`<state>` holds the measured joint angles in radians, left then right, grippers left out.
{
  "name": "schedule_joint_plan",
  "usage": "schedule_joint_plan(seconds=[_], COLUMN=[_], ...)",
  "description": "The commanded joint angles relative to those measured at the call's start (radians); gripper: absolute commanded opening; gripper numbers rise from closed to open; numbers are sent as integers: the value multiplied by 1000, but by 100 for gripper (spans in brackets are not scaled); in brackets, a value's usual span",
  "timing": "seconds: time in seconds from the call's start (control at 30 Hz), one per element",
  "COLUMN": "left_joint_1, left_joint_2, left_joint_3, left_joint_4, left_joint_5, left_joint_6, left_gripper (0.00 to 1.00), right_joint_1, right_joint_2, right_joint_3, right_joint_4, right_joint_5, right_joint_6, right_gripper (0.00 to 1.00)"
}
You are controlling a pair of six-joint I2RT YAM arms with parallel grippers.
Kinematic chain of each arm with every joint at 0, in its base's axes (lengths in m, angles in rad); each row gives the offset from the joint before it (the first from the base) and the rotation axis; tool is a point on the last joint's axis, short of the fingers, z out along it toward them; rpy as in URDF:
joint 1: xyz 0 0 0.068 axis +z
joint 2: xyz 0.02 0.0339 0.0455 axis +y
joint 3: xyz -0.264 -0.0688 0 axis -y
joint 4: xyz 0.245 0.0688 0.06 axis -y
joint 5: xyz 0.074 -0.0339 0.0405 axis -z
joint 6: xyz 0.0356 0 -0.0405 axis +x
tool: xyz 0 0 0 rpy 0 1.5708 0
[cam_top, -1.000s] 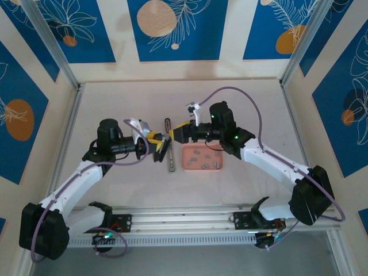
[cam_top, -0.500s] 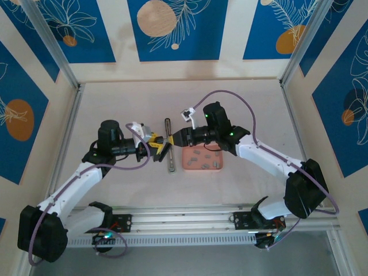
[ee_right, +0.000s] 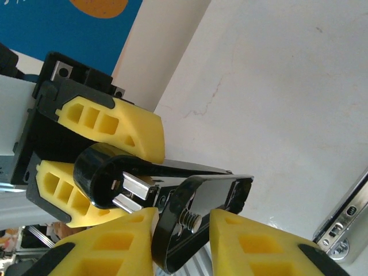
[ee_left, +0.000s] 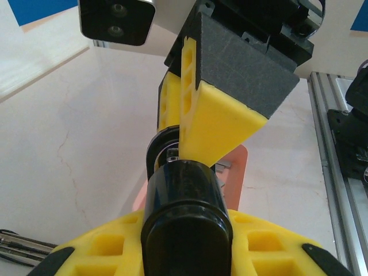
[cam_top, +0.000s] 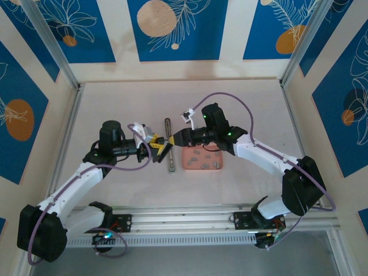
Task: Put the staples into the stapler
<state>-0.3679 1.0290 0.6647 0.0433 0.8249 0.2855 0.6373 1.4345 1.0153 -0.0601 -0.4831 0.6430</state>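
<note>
The stapler (ee_right: 123, 175) is small and black with a bright metal channel, and it hangs above the table. My left gripper (ee_left: 187, 230) is shut on its rounded black body (ee_left: 187, 207). The hinged black base plate (ee_right: 218, 192) swings out and sits between the yellow fingers (ee_right: 259, 241) of my right gripper (ee_right: 184, 221), which are pressed against both its sides. From above, the two grippers, left (cam_top: 159, 146) and right (cam_top: 173, 140), meet nose to nose at the stapler (cam_top: 164, 149). Several small grey staples (cam_top: 196, 154) lie in the pink tray (cam_top: 187, 165).
A long narrow grey bar (cam_top: 169, 129) lies on the table beneath the grippers, running front to back. The pink tray sits directly under my right wrist. An aluminium rail (cam_top: 184, 215) lines the near edge, and metal frame posts (cam_top: 63, 138) border both sides.
My right gripper has moved down at the stapler and its jaws have narrowed onto the base plate. My left gripper has kept its hold and shifted only slightly.
</note>
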Motion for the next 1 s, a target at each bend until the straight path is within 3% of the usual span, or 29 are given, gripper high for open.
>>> schedule_joint_plan(seconds=[0.0, 0.27, 0.63, 0.97], left_joint_1=[-8, -8, -7, -8], left_joint_2=[-45, -67, 22, 56], left_joint_3=[49, 169, 392, 403], left_joint_4=[77, 116, 185, 230], left_joint_5=[52, 26, -66, -180], left_joint_6=[-33, -154, -324, -361], left_gripper=[0, 0, 0, 0], right_joint_1=[-73, -151, -93, -68], right_joint_2=[-16, -13, 48, -40], right_joint_3=[-83, -191, -147, -132], right_joint_4=[-31, 53, 120, 126], right_joint_5=[79, 75, 55, 102], right_joint_6=[54, 95, 88, -109], right_gripper=[27, 26, 27, 44])
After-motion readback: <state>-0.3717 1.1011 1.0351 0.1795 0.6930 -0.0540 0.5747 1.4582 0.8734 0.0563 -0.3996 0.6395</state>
